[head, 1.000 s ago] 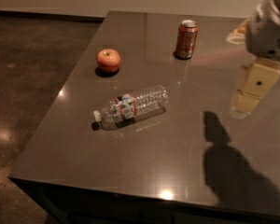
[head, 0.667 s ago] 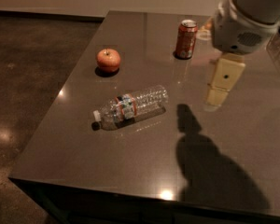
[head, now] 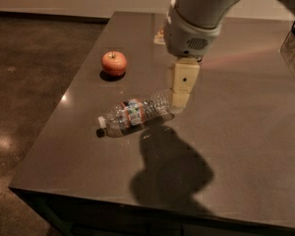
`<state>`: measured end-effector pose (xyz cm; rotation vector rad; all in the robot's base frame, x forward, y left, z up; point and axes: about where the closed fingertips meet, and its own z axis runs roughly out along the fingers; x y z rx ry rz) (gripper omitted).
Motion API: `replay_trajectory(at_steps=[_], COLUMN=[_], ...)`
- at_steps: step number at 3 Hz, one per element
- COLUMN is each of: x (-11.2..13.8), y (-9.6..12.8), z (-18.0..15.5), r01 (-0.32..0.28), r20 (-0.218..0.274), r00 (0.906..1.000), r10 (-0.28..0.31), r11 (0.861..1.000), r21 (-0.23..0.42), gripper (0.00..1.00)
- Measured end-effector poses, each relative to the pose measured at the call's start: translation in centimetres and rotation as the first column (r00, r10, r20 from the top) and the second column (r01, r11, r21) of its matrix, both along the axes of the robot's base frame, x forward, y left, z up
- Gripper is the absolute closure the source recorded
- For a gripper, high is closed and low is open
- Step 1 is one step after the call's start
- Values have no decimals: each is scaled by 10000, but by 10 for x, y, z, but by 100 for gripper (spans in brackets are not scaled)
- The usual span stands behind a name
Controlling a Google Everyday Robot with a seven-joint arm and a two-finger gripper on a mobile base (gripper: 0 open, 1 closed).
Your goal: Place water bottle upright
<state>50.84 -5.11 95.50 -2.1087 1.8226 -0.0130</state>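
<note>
The water bottle (head: 135,113) lies on its side on the dark table (head: 246,132). It is clear and ribbed, with a red, white and blue-green label. Its white cap (head: 102,123) points to the front left and its base points to the back right. My gripper (head: 181,96) hangs down from the grey arm (head: 196,18) and sits just above and right of the bottle's base end, close to it. It holds nothing that I can see. The arm's shadow falls on the table in front of the bottle.
A red apple (head: 113,63) stands on the table to the back left of the bottle. My gripper's other finger peeks out behind the arm. The table's left edge (head: 59,112) and front edge (head: 137,203) drop to the floor.
The arm has swung left and forward from the table's right side to the bottle's base end. It now hides the red soda can. The bottle and apple have not moved.
</note>
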Motion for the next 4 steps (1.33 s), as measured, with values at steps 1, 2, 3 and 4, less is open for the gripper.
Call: replay_trajectory(at_steps=[1,2,3,4], x=[1,-5,-11,-12], y=[40,62,78,88], z=[-21,-45,-73,-92], r01=[-1178,-1954,-2612,-2929], r20=[-134,-410,-733,-1056], r00=[9930,9803,9642,9541], r10=[1174,1932,2547,2802], r11=[9926,9789,9602,9468], r21=[-284,-602,-995,-1336], gripper=[0,0,0,0])
